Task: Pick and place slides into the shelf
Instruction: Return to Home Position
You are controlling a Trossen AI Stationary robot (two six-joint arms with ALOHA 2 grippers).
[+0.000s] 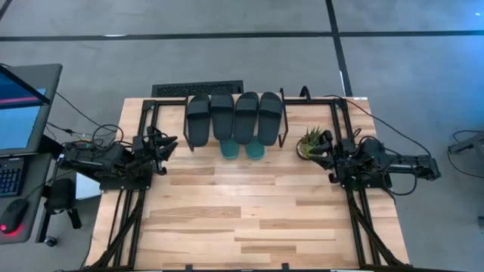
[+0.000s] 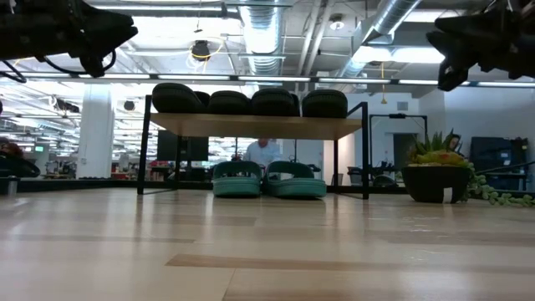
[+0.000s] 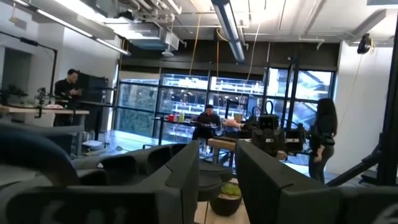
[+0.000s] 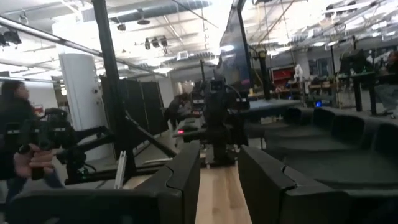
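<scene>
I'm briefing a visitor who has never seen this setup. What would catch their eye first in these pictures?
The shelf at the back edge of the table draws the eye: four black slides lie side by side on its plank, two teal slides paired beneath it. A potted plant stands beside it on the right arm's side, while the left hand and right hand hang open and empty at the table's two sides.

Both aloft, empty, slightly parted: left hand (image 1: 170, 145), right hand (image 1: 324, 146)

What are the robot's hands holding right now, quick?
Left hand: open, holding nothing.
Right hand: open, holding nothing.
</scene>
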